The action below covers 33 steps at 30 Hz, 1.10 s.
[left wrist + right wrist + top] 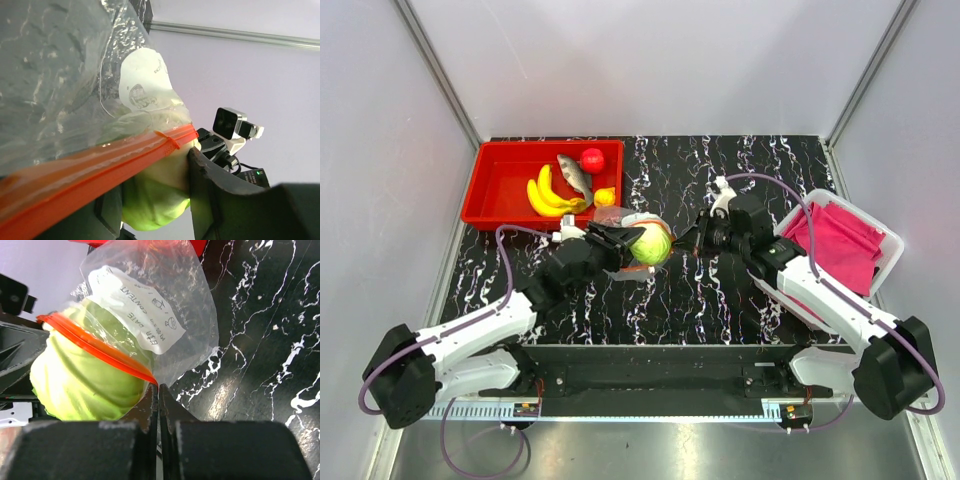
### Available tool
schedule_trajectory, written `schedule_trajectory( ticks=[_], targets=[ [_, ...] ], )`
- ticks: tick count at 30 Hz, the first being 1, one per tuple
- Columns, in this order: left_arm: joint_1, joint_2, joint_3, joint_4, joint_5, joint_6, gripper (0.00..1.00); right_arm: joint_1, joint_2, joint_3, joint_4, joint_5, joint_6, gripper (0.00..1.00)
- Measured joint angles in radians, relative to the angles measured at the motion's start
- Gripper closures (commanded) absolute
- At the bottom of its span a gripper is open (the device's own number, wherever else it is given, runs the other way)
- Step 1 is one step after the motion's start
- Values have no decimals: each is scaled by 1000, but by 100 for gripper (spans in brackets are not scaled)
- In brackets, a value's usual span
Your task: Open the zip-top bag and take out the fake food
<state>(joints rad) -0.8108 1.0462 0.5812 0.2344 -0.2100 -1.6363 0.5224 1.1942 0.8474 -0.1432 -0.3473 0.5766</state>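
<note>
The zip-top bag (630,222) hangs in the air over the middle of the tabletop (720,300), held up between the two arms. Its orange-red zip strip (95,347) is stretched across a green piece (85,385) that sits half out of the mouth. The right wrist view shows this best: the green is bare below the strip and under crinkled plastic above it, and a white label (140,305) with printed lines lies on the bag's wall. There the right fingers (145,412) are pressed tight together, with the strip's end and the bag's corner at their tips. The left wrist view looks up from beneath. It shows the left fingers (210,185) standing partway apart on either side of the green piece, gripping it at the mouth; whether plastic lies between them and it cannot be told. Only the top view takes in both containers. A red tray (485,195) at the far left holds a yellow banana bunch (548,195), a grey fish (575,172), a red round fruit (592,158) and a small yellow-orange fruit (605,196). A white bin (885,262) at the right edge holds pink cloth (835,240).
</note>
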Motion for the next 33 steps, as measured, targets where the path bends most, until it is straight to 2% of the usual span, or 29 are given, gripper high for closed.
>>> schedule_trajectory(
  ticks=[5,10,14,15,17,18,21,26,30,33],
  targets=[
    [20,-36,-73,130,31,-8,100,6,0,32,11,-6,-19,100],
    [56,-37,-91,270,98,104,100,6,-24,35,50,-24,-21,100],
    [69,7,-91,373,159,129,100,-2,-66,35,28,-32,-15,71],
    [69,25,-91,400,168,127,100,-7,-71,35,15,-31,-10,55],
    [73,77,-91,475,184,109,100,-23,-79,31,-13,-31,2,43],
    [74,113,-90,533,191,90,100,-31,-86,19,-24,-29,4,30],
    [74,189,-87,640,215,60,100,-45,-130,-39,-47,-8,5,18],
    [71,260,-44,762,260,20,100,-45,-214,-158,-39,-22,23,16],
    [70,285,3,869,280,-36,100,-45,-201,-223,29,-59,52,17],
    [70,286,9,878,306,-75,100,-45,-169,-224,74,-64,51,16]
  ],
)
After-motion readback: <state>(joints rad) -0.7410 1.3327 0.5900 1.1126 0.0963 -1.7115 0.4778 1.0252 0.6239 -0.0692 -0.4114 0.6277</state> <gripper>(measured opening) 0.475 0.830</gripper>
